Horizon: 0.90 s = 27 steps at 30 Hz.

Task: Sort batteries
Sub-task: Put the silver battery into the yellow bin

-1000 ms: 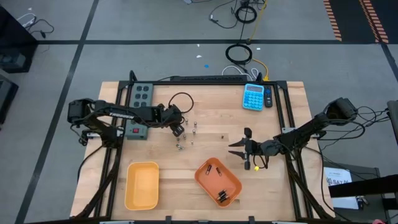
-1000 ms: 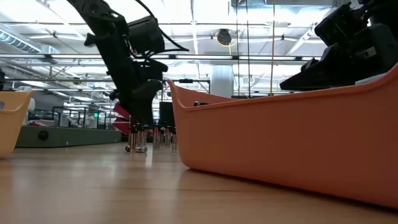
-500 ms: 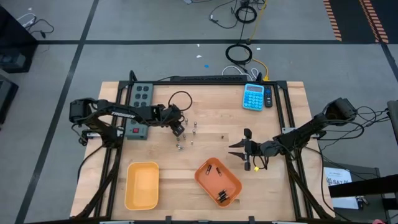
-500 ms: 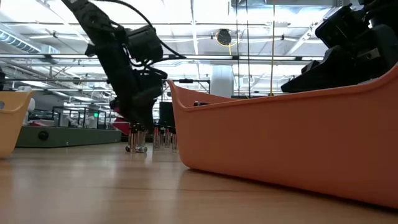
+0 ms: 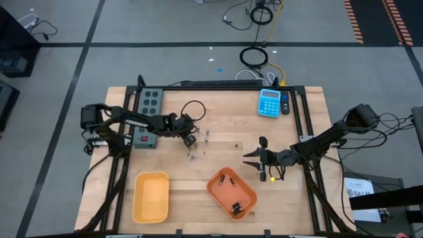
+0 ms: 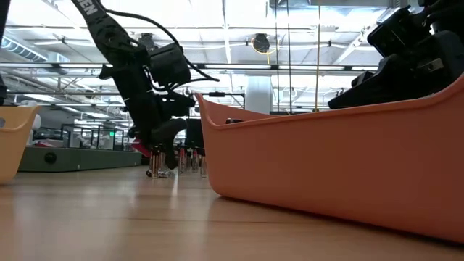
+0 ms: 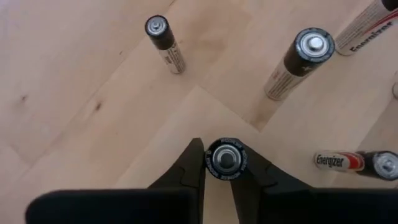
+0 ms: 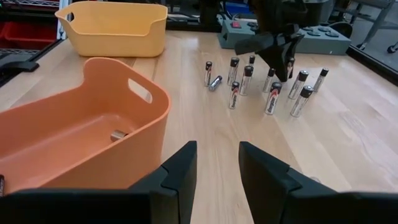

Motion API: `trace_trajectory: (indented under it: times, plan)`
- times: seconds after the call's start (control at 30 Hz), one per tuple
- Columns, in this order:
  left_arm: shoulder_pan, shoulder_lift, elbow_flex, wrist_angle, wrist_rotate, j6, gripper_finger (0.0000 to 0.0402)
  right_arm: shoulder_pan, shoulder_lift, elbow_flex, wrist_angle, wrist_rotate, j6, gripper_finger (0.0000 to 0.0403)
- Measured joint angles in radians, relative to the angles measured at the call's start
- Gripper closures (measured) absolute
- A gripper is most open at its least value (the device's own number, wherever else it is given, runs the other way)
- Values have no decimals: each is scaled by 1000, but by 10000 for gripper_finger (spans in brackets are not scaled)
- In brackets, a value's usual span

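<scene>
Several batteries (image 5: pixel 200 142) stand upright in a loose cluster on the wooden table, and one (image 7: pixel 354 162) lies flat; the right wrist view shows them too (image 8: pixel 267 84). My left gripper (image 5: pixel 190 139) is down in this cluster, shut on one standing battery (image 7: pixel 224 159). My right gripper (image 5: pixel 253 158) hovers open to the right of the cluster, beside the orange tray (image 5: pixel 246 187), with nothing between its fingers (image 8: pixel 180 168). A few batteries (image 5: pixel 236 207) lie in the orange tray. My left gripper pinches the battery's top end (image 7: pixel 224 168) between its two fingertips (image 7: pixel 194 163). The fingers slant down on it from above and from the table's left. The battery stands upright in the hold; the fingers hide its lower end.
A yellow tray (image 5: pixel 151 196) sits near the front edge, left of the orange one. A grey power strip (image 5: pixel 149 100) with a red switch lies under the left arm, with a blue calculator (image 5: pixel 269 102) at the far right. Bare wood lies between the trays and the cluster.
My left gripper has sunk into the battery cluster and its fingers have come together on one upright battery. The other batteries stand as before.
</scene>
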Motion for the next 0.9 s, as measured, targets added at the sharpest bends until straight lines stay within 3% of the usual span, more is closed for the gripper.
trace_trajectory:
  times: [0.17, 0.33, 0.43, 0.53, 0.63, 0.7, 0.8, 0.9]
  plan:
    - [-3, -36, 18, -44, 12, 13, 352, 0, 0, 0, -1, 0, -1, 293]
    - [-5, -176, 56, -133, 15, 32, 352, 0, 0, 0, -14, 4, 0, 293]
    - [-14, -278, 72, -164, 74, 27, 352, 0, 0, 0, -20, 6, 1, 293]
    - [-49, -361, 75, -224, 218, 2, 352, 0, 0, -1, -20, 6, 2, 293]
    - [-122, -418, 75, -273, 434, -68, 352, 0, 0, -1, -20, 6, 2, 293]
    - [-198, -437, 75, -292, 522, -139, 352, 0, 0, -1, -20, 6, 2, 293]
    - [-333, -447, 74, -297, 574, -266, 352, -1, 0, -1, -19, 6, 2, 293]
    - [-472, -440, 74, -298, 561, -400, 352, -1, 0, -1, -14, 8, 2, 293]
